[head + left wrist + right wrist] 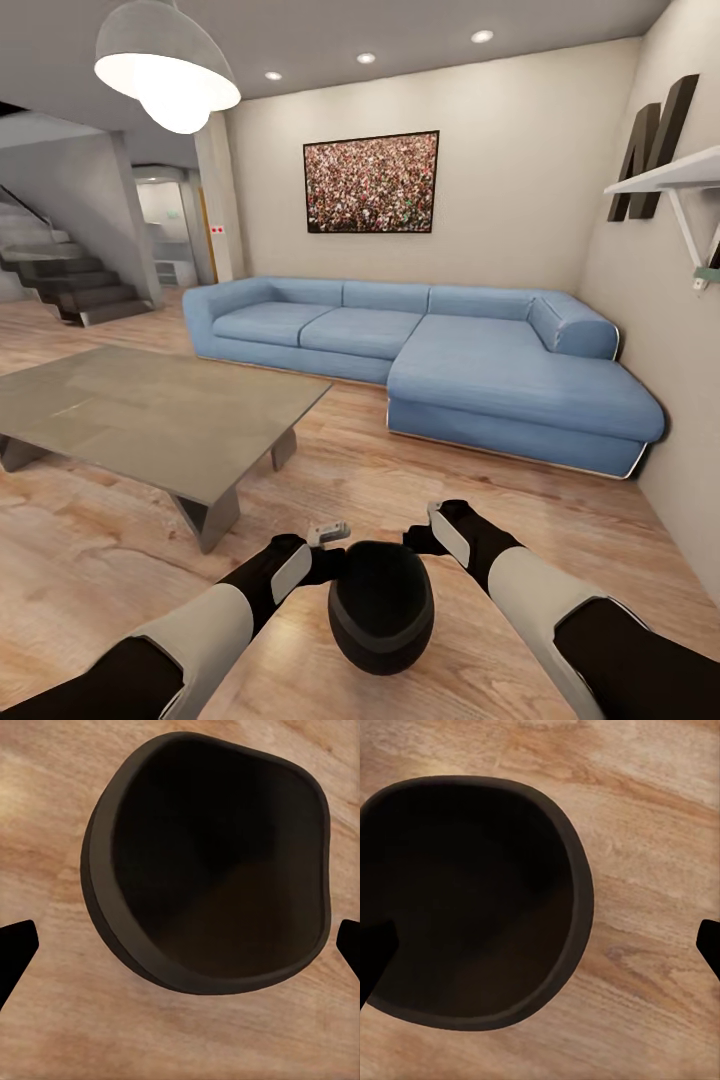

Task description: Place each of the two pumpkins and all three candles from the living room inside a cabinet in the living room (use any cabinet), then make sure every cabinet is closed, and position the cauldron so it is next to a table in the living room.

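The glossy black cauldron (381,606) sits low in the head view, between my two forearms and over the wooden floor. In the left wrist view its dark, empty mouth (214,870) faces the camera, and my left gripper (180,951) is open above it, fingertips (16,951) wide apart. My right gripper (540,952) is open too. One of its fingertips (375,961) overlaps the cauldron's (472,900) rim and the other is over bare floor. The grey coffee table (150,410) stands ahead on the left, a short way from the cauldron. Pumpkins, candles and cabinet are out of view.
A blue corner sofa (430,355) runs along the far wall under a framed picture (371,183). At the right, a wall carries a white shelf (675,175). Stairs (70,285) rise at the far left. Open wooden floor (400,480) lies between table and sofa.
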Available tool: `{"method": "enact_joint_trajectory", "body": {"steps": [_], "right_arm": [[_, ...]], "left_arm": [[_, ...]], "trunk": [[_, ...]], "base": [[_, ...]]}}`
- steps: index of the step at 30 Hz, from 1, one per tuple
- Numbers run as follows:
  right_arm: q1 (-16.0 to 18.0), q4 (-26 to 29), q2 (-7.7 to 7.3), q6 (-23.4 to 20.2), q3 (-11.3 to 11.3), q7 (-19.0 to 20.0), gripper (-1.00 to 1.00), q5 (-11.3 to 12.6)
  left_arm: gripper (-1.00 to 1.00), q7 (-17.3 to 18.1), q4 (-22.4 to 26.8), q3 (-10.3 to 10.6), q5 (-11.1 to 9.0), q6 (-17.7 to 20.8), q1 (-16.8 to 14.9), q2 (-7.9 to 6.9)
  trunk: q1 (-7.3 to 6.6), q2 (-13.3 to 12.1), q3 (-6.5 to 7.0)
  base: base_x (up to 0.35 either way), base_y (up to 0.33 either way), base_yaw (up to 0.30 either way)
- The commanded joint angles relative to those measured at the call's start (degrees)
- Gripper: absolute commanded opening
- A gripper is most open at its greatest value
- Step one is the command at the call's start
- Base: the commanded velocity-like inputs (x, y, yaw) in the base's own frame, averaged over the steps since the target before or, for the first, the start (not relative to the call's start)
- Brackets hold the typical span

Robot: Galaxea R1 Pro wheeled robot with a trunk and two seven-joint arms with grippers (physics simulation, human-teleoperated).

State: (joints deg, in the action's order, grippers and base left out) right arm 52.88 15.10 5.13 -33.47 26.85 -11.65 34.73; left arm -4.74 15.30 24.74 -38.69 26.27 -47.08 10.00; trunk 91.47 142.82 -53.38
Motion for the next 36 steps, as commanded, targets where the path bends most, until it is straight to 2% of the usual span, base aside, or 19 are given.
{"method": "enact_joint_trajectory", "body": {"steps": [1, 8, 36], "right_arm": [[0.03, 0.10, -0.03, -0.19, 0.40, -0.47, 1.00, 0.61], [0.00, 0.06, 0.02, -0.19, 0.46, -0.41, 1.00, 0.61], [-0.03, -1.39, 0.06, 0.20, 0.49, -0.48, 1.00, 0.52]], "left_arm": [[1.00, -0.56, 0.08, 0.23, -0.60, 0.18, -0.03, 0.00], [1.00, -0.86, 0.08, 0.23, -0.51, 0.18, -0.03, 0.00], [1.00, -0.95, 0.08, 0.23, -0.51, 0.24, -0.03, 0.00]], "trunk": [[-0.01, 0.03, -0.06], [-0.01, 0.03, -0.06], [0.90, 0.78, -6.22]], "base": [[0.000, 0.000, -0.003], [0.000, 0.000, 0.000], [0.000, 0.000, 0.000]]}}
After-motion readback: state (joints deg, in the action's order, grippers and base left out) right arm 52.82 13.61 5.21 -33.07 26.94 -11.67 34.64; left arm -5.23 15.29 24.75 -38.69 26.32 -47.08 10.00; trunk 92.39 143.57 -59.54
